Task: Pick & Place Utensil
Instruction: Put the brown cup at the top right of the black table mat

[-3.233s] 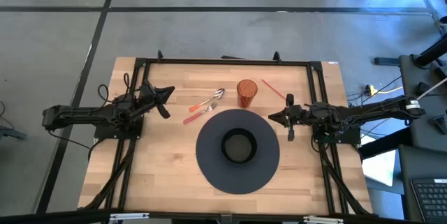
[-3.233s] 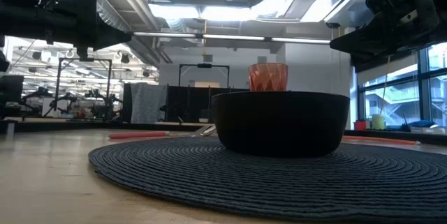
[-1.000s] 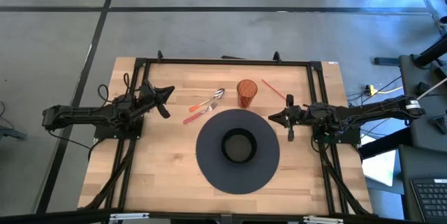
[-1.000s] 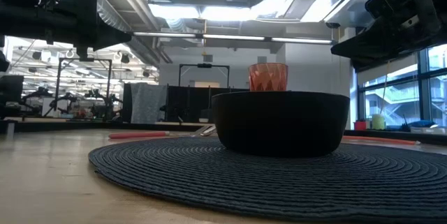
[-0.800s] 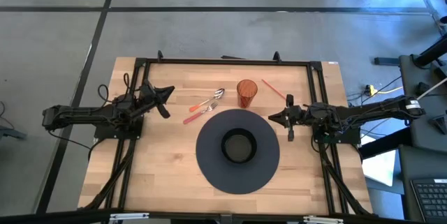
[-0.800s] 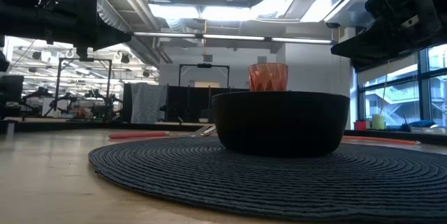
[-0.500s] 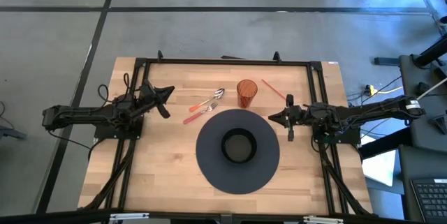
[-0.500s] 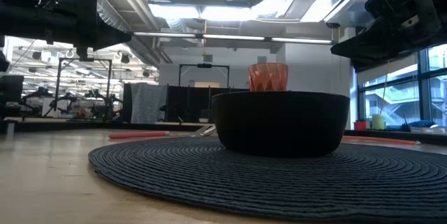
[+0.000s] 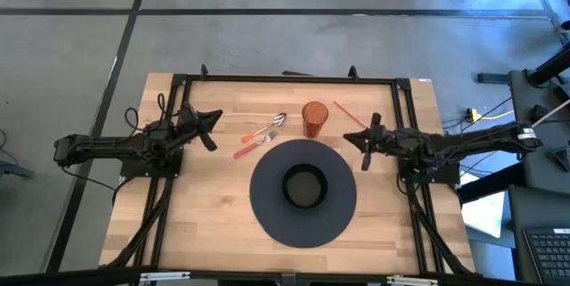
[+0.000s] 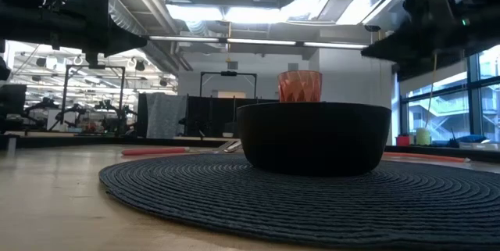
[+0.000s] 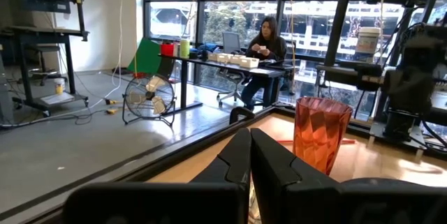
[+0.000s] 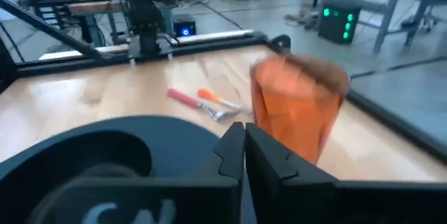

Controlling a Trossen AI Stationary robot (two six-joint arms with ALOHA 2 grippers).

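An orange-handled spoon [image 9: 269, 129] and a red-handled fork [image 9: 252, 144] lie flat on the wooden table, left of an orange cup [image 9: 313, 118]. A thin red stick [image 9: 347, 114] lies right of the cup. A black bowl [image 9: 305, 186] stands on a round dark mat [image 9: 267, 215]. My left gripper [image 9: 217, 117] hovers shut at the table's left, left of the utensils, pointing level at the cup [image 11: 321, 140]. My right gripper [image 9: 356, 139] hovers shut at the table's right, beside the mat's far right rim, facing the cup [image 12: 299, 109] and the utensils [image 12: 209, 102].
A black frame [image 9: 285, 78] runs along the table's far edge and down both sides beside the arm bases. Bare wood lies left of the mat [image 9: 196, 206]. A person sits at a desk [image 11: 264, 42] in the room beyond the table.
My right gripper has swung its front toward the table's far edge, toward the cup, and has rolled a little. The view from its wrist is blurred by the motion. The utensils, cup and bowl have stayed where they were.
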